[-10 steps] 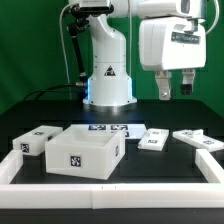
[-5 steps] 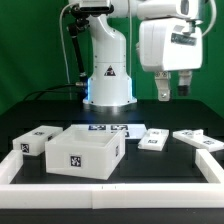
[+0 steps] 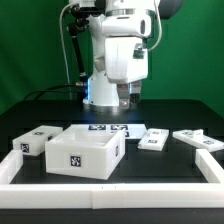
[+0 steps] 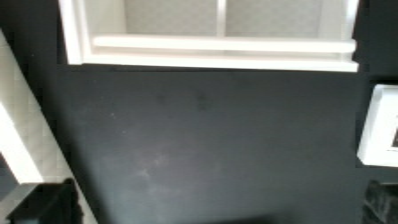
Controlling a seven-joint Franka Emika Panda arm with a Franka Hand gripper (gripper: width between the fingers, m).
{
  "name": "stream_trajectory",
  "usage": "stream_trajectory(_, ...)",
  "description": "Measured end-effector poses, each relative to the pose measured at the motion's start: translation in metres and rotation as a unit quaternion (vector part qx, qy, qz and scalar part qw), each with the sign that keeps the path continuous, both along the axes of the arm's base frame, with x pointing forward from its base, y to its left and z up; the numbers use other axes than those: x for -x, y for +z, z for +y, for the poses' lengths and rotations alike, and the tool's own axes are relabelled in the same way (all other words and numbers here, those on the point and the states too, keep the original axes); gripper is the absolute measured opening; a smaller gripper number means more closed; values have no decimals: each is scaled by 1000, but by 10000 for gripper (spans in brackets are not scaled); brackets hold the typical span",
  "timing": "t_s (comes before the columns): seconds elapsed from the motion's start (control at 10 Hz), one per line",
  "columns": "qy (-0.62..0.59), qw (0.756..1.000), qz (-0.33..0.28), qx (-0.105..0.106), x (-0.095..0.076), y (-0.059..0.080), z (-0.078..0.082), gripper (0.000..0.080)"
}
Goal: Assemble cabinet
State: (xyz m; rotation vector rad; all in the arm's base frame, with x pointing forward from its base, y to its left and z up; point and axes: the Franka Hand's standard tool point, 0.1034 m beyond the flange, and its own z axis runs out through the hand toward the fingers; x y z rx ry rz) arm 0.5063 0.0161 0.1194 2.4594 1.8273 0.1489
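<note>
The cabinet body (image 3: 86, 150) is a large white open box with a tag on its front, standing at the front left of the black table. In the wrist view it (image 4: 214, 45) shows a divider and two inner compartments. A smaller white block (image 3: 34, 141) lies on the exterior view's left of it. Two flat white panels (image 3: 152, 139) (image 3: 197, 139) lie on the right. My gripper (image 3: 128, 98) hangs open and empty high above the table's middle, in front of the robot base. In the wrist view the gripper (image 4: 214, 205) has dark fingertips (image 4: 43, 200) far apart over bare table.
The marker board (image 3: 106, 128) lies flat behind the cabinet body. A low white rim (image 3: 110, 190) runs round the table. The edge of another white part (image 4: 381, 125) shows in the wrist view. The robot base (image 3: 108, 85) stands at the back.
The arm has swung from the exterior view's right to the middle, in front of the robot base, and the gripper is now a little lower. The parts on the table have not moved.
</note>
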Motion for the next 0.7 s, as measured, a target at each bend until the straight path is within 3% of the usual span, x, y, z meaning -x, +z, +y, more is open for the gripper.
stream_trajectory(0.3, -25, 1000, 6, -1, 1, -3, -3, 798)
stream_trajectory(0.7, -17, 1000, 19, 3, 47, -34, -45, 798)
